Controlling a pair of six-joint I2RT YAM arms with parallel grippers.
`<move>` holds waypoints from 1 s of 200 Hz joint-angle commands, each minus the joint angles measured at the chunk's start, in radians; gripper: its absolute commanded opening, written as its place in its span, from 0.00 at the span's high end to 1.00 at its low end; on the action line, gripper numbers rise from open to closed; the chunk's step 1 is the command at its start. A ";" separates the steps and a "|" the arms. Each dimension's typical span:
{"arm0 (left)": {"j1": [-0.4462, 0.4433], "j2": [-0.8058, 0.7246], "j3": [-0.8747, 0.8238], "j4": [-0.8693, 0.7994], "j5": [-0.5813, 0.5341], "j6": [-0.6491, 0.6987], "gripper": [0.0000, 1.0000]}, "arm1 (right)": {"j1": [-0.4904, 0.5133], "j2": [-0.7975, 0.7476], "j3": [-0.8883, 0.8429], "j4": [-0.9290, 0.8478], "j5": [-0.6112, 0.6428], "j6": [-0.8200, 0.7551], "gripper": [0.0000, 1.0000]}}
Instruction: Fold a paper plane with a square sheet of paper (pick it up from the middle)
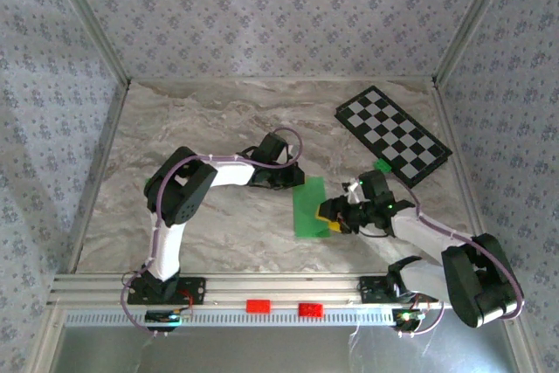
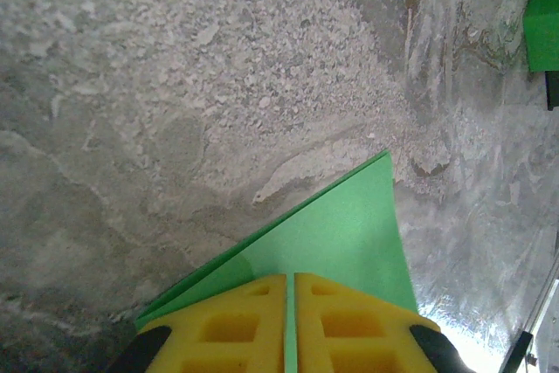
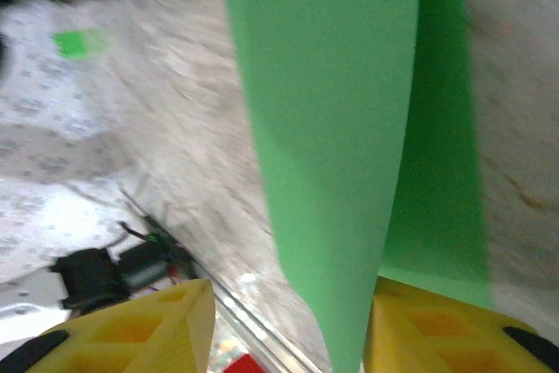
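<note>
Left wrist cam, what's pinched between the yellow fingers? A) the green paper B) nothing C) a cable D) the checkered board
B: the left fingers are nearly shut over the green paper, which shows through the gap between them.

Grey-beige marble-look tabletop [image 1: 218, 120], matte, soft even light. Boxed in on 3 sides by pale grey-blue walls w/ small floral print: back [image 1: 279, 15], left [image 1: 44, 128], right [image 1: 515, 85]. Slim aluminium corner posts [image 1: 87, 19] btwn them. Aluminium rail [image 1: 262, 286] along near edge, w/ 2 small red blocks [image 1: 258, 306] on it.
</note>
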 commanded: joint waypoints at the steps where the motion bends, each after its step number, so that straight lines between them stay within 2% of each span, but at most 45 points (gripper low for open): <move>1: 0.002 0.024 -0.008 -0.048 -0.004 0.006 0.90 | -0.019 0.030 0.036 0.102 -0.053 0.051 0.52; 25: 0.001 0.028 -0.003 -0.045 0.001 0.006 0.90 | -0.036 0.069 0.070 0.047 -0.047 0.006 0.52; 56: 0.001 0.026 -0.002 -0.028 0.011 0.000 0.89 | -0.073 0.125 0.089 -0.003 -0.059 -0.031 0.58; 112: 0.001 0.026 0.015 -0.026 0.029 0.002 0.89 | -0.106 0.184 0.091 0.008 -0.111 -0.079 0.68; 200: 0.000 0.023 0.015 -0.019 0.031 -0.002 0.89 | -0.108 0.251 0.096 0.054 -0.127 -0.092 0.74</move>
